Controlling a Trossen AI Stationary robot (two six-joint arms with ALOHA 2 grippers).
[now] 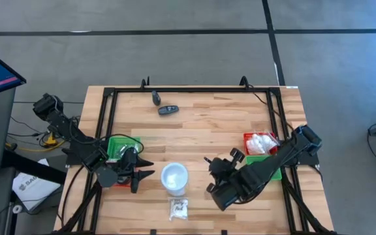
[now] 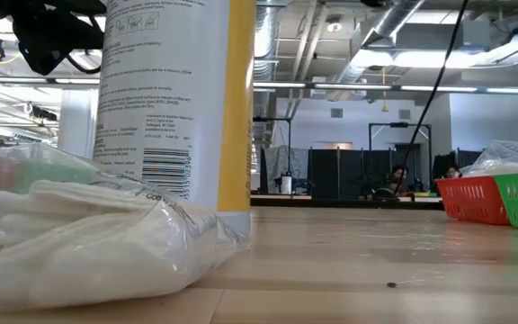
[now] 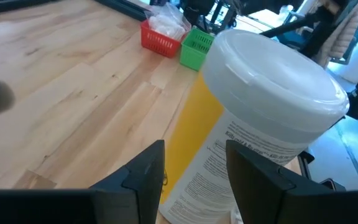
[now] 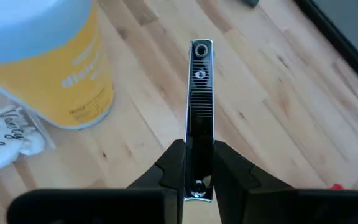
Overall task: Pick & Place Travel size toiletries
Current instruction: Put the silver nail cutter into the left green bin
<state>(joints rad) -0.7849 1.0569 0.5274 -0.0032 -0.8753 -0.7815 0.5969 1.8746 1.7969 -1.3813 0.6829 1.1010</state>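
Note:
My right gripper [image 4: 199, 163] is shut on a thin silvery-black clipper-like stick [image 4: 200, 93] and holds it above the wood table, to the right of a white-lidded yellow canister [image 1: 173, 177]. In the high view the right gripper [image 1: 211, 163] is at the centre right. My left gripper [image 3: 194, 165] stands open just left of the canister [image 3: 260, 118], not touching it. A clear packet of white pieces [image 1: 178, 209] lies flat near the front edge. Two small dark pieces [image 1: 168, 109] [image 1: 155, 98] lie at the far side. My right gripper pinches the stick's near end [image 4: 199, 146] between its two fingers, by its two narrow sides. The stick runs along the fingers and juts out past their tips toward the table's far side. It is lifted clear of the table and slants downward.
A red basket [image 1: 260, 142] with white wrapped items and a green basket [image 1: 277, 172] stand at the right, by my right arm. Another green basket [image 1: 121, 147] sits at the left, behind my left arm. A black frame [image 1: 194, 90] rims the table.

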